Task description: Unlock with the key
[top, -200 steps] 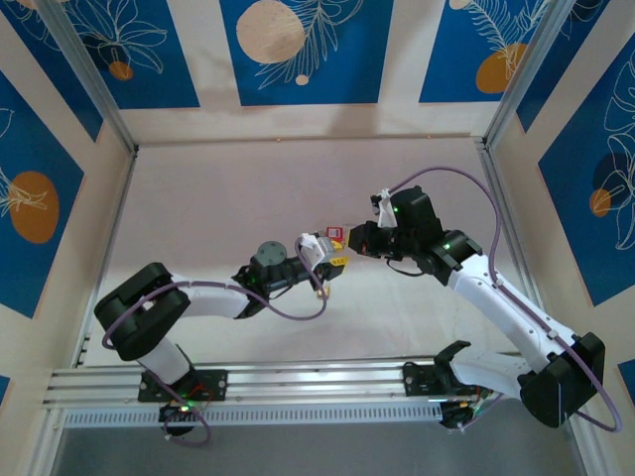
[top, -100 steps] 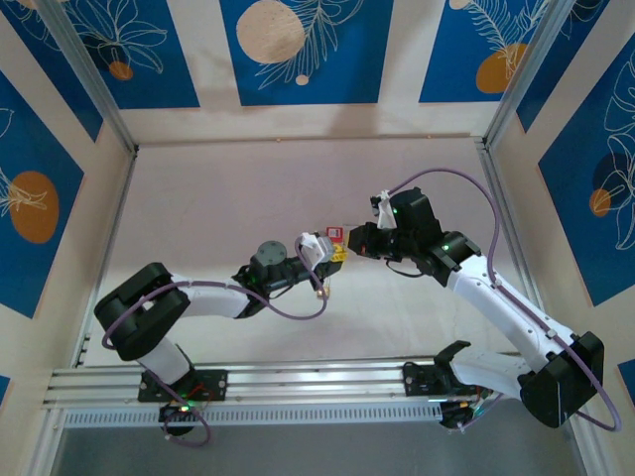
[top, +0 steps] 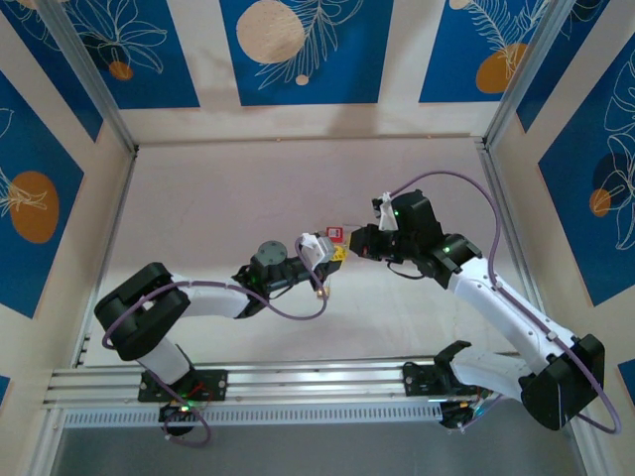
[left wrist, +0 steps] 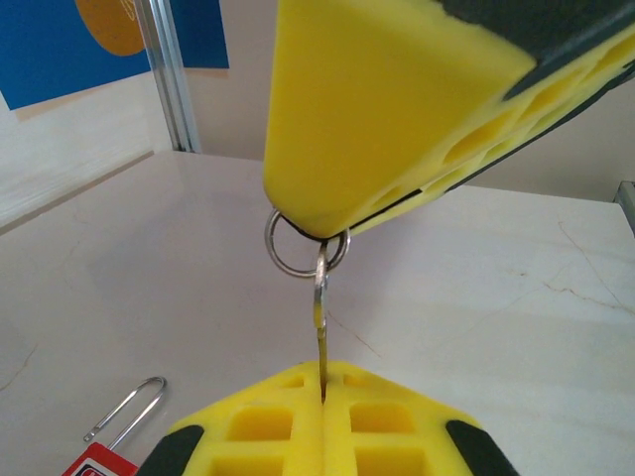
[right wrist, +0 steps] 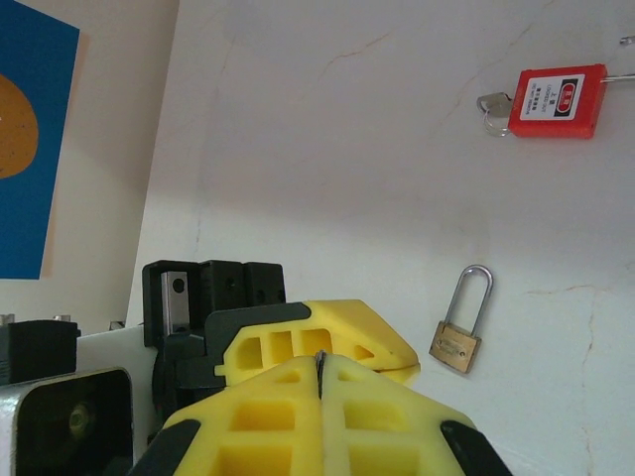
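From above, the left claw (top: pixel 337 256) and right claw (top: pixel 354 244) meet tip to tip at the middle of the counter (top: pixel 248 198), beside the red padlock (top: pixel 335 234). The left wrist view shows the left claw clamped on the blade of the key (left wrist: pixel 320 342) above the counter, its ring (left wrist: pixel 270 248) pinched in the right claw's closed tip. From the right wrist, a brass padlock (right wrist: pixel 457 344) lies right of those pressed-together fingers (right wrist: pixel 377 416).

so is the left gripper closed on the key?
Shut on it: left gripper fingers meet, key blade pinched between them.

The white label on the red padlock (right wrist: pixel 556 101) carries print too small to read.
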